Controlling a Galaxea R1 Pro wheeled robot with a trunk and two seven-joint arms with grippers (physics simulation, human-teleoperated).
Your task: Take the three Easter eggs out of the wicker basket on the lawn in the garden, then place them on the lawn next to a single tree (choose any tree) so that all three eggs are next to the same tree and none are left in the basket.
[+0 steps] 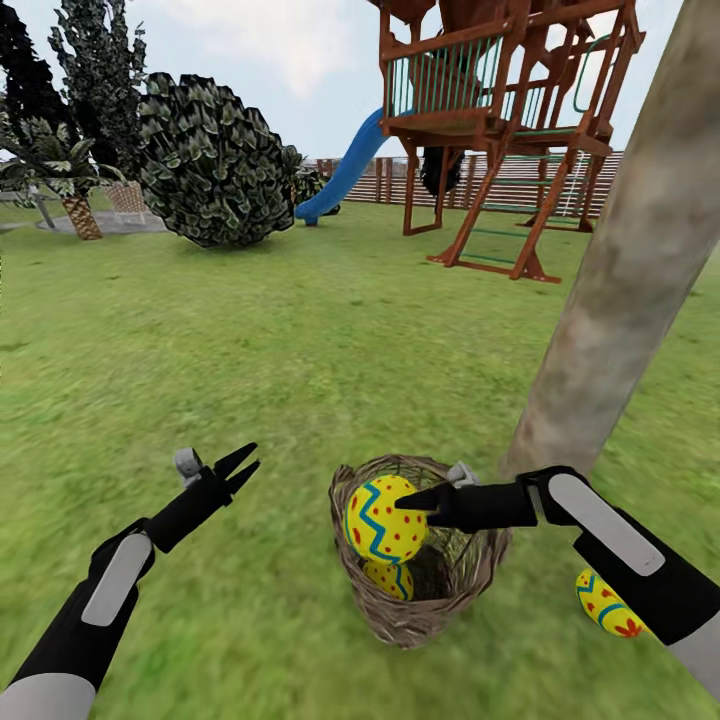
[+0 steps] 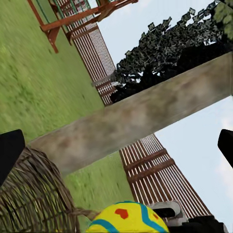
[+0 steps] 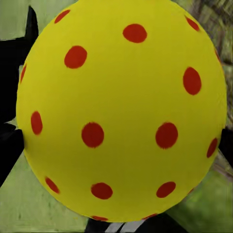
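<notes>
Top egg [image 1: 383, 520] sits at the rim of the basket [image 1: 415, 615], yellow with red dots and a blue zigzag band; its dotted end faces the right wrist camera [image 3: 121, 111]. Right gripper [image 1: 412, 500] is at this egg, dark fingers [image 3: 12, 121] on either side of it; looks clamped on the egg, egg raised above the basket floor. Second egg [image 1: 388, 578] lies deeper in the basket, below the first. Third egg [image 1: 608, 603] rests on the lawn [image 1: 300, 350] outside the basket, on its tree side, partly hidden by the right arm. Basket stands on the grass just beside the trunk [image 1: 625, 260], which rises behind it. Left gripper [image 1: 240, 465] hangs over bare grass on the side of the basket away from the trunk, well apart from it, fingers spread, holding nothing. Bush [image 1: 215, 165], slide [image 1: 345, 170], play tower [image 1: 500, 110] and fence [image 1: 520, 180] stand far beyond the basket.
</notes>
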